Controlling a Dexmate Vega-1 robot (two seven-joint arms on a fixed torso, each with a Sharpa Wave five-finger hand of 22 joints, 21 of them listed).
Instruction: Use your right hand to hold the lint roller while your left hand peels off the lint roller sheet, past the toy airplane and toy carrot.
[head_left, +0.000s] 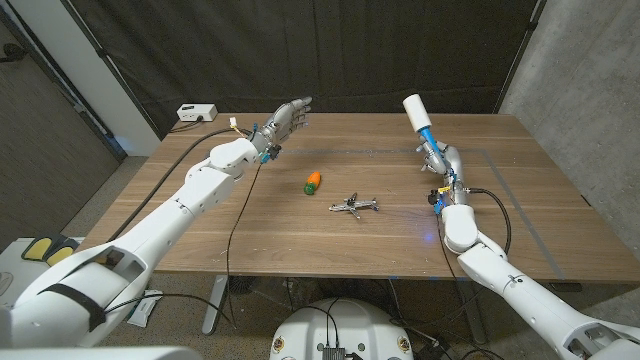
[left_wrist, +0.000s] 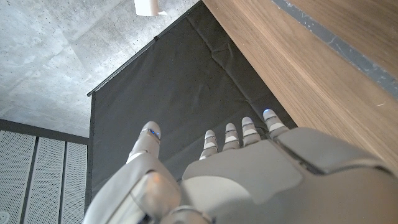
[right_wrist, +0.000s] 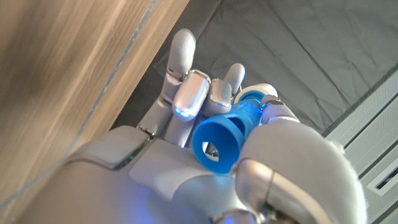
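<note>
My right hand grips the blue handle of the lint roller, lifted above the table's right side. The roller's white sheet head sticks up and away from the hand, tilted to the left. My left hand hovers above the table's far left part with its fingers spread and nothing in them. On the table between the two hands lie the orange toy carrot with a green top and, nearer the front, the small grey toy airplane.
A white box with a cable sits at the wooden table's far left corner. A black curtain hangs behind the table. A grey concrete wall stands to the right.
</note>
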